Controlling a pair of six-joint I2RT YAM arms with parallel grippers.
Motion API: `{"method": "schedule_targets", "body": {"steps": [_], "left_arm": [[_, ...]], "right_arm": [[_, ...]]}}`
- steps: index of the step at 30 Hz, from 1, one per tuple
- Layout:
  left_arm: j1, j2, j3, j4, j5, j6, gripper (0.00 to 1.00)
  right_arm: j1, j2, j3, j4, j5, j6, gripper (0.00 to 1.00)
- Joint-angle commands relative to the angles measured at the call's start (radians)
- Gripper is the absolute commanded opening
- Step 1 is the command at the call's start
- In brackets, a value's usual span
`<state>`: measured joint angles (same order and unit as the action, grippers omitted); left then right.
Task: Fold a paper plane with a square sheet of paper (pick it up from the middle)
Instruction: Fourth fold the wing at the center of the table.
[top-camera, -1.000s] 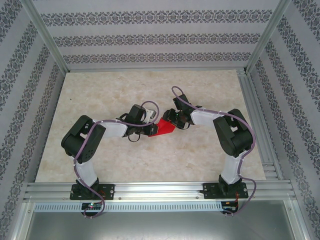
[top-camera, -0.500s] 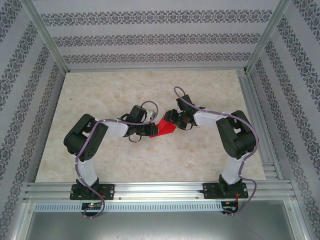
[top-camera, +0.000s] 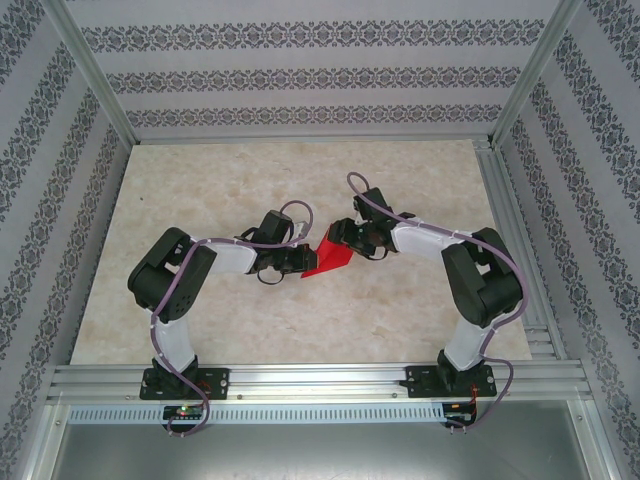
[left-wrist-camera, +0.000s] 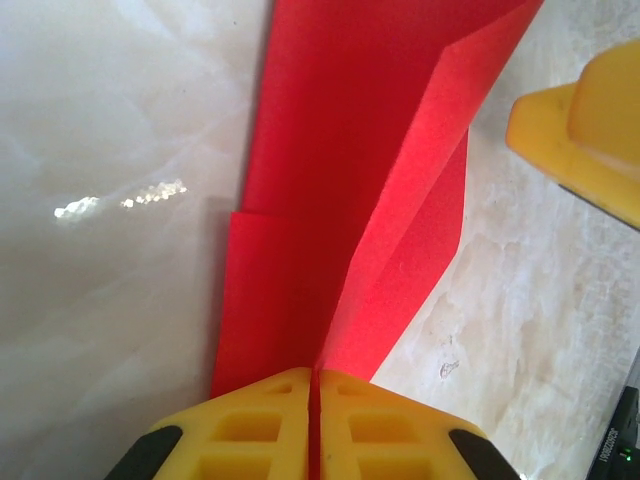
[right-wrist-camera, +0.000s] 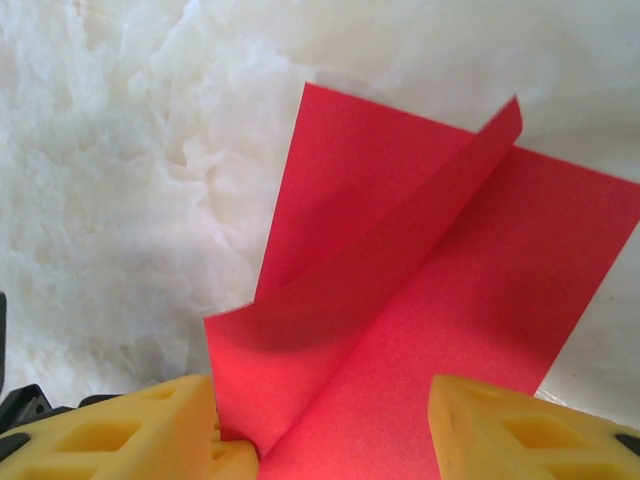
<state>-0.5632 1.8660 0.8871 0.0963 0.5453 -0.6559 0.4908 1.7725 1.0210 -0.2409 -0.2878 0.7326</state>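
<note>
the pale marbled desk (top-camera: 200, 310) sits inside a booth of patterned walls (top-camera: 300, 85), with an aluminium rail (top-camera: 320, 378) along its near edge. the left arm (top-camera: 175, 285) and the right arm (top-camera: 480, 285) bend inward from their bases, so their wrists meet near the middle of the desk. between them lies the sheet of red paper (top-camera: 328, 256), partly folded. its lower layers lie flat on the marble, while one flap stands up along a lengthwise crease and shows as a slanted ridge in both wrist views. the left hand (top-camera: 298, 262) is at the paper's left end. its wrist view shows it clenched on the sheet, the two yellow fingers (left-wrist-camera: 250, 430) pressed together with the base of the raised flap pinched in the slit between them. the right hand (top-camera: 342, 236) is at the paper's upper right end, its jaws released and well apart. one yellow finger (right-wrist-camera: 120, 435) is beside the foot of the flap, the other is off to the side, and the red sheet spreads between them. a yellow tip of the right hand also shows at the upper right of the left wrist view, near the paper's edge but apart from it.
</note>
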Motion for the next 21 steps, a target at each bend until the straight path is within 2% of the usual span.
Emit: {"method": "schedule_targets", "body": {"steps": [1,9,13,18,21], "left_arm": [[0.006,0.019,0.0,0.048,0.026,-0.032,0.11],[0.008,0.036,0.012,0.045,0.042,-0.036,0.11],[0.009,0.019,0.013,0.031,0.035,-0.031,0.15],[0.02,-0.056,0.008,-0.032,-0.016,-0.002,0.35],[0.029,-0.107,-0.007,-0.064,-0.054,0.01,0.43]], "right_arm": [[0.015,0.041,0.036,-0.033,0.021,-0.034,0.6],[0.031,0.108,0.09,-0.083,0.049,-0.044,0.59],[0.028,0.126,0.096,-0.125,0.099,-0.025,0.58],[0.019,0.156,0.088,-0.164,0.141,0.015,0.55],[0.016,0.169,0.079,-0.168,0.147,0.029,0.56]]}}
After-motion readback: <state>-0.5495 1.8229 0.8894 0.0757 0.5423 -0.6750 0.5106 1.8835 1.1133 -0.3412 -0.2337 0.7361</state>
